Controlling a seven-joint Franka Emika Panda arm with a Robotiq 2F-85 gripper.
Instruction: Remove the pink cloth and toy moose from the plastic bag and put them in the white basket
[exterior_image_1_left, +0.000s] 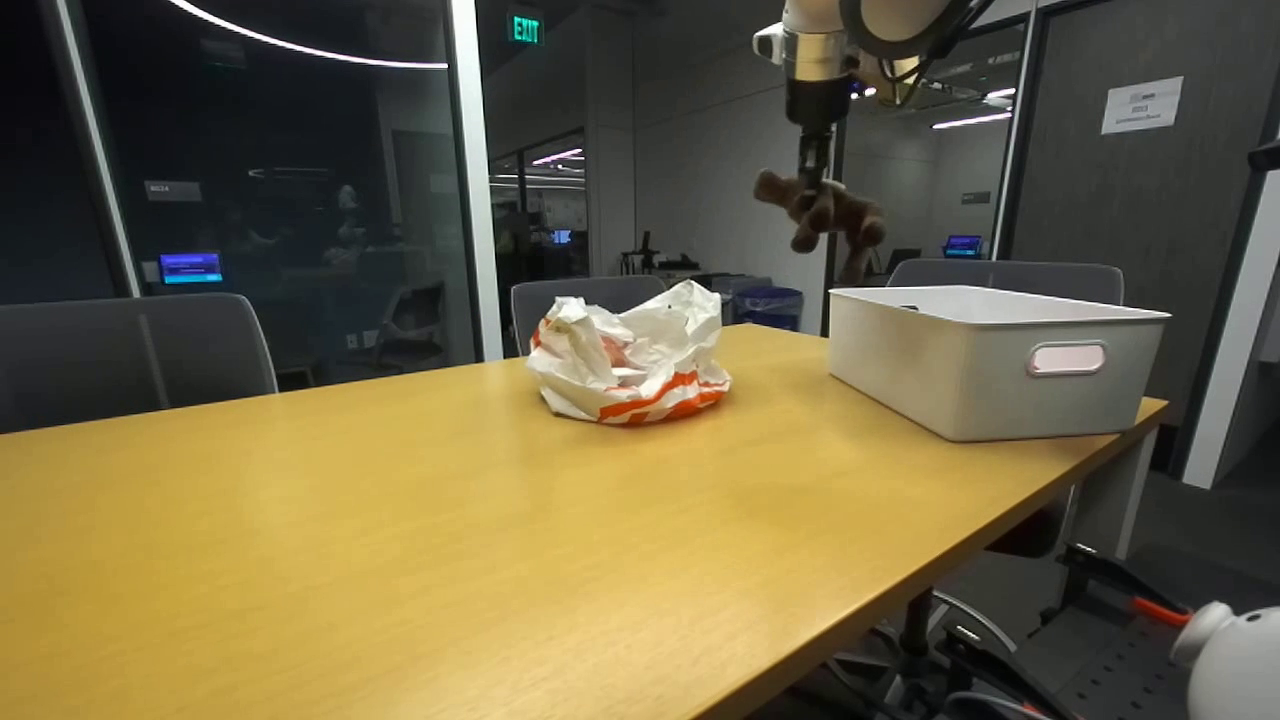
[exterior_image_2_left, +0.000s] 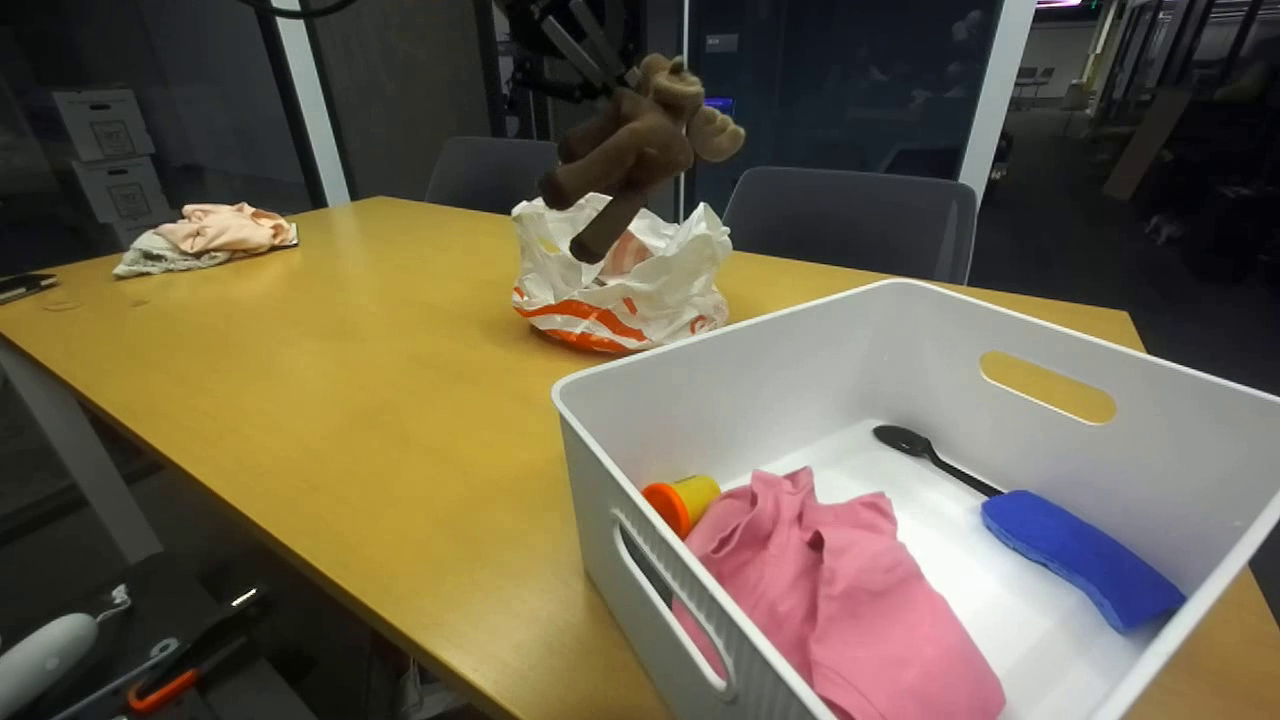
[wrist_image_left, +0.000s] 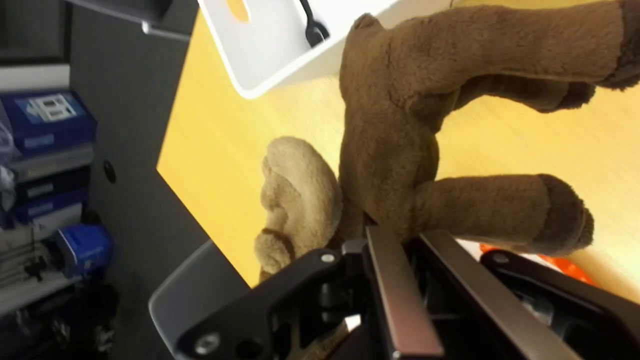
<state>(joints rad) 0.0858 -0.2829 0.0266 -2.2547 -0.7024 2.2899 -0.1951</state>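
Evidently, the tool (wrist_image_left: 400, 231) clamps the toy moose (exterior_image_2_left: 645, 140) near its neck, probably held high to pass above the white basket (exterior_image_2_left: 760, 395). In an exterior view, the basket lies toward the moose's five o'clock, pink cloth (exterior_image_2_left: 830, 585) inside.

Brown toy moose (wrist_image_left: 382, 135) clasped in the pincer (wrist_image_left: 404, 234), yellow table (wrist_image_left: 215, 135) beneath, black spoon (wrist_image_left: 316, 33) in white basket (wrist_image_left: 255, 55)

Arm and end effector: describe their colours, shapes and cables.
The arm is white and rounded, with a metallic band at its lower end and dark cables beside it. The end effector is mostly black, with flat metallic fingers and screw heads.
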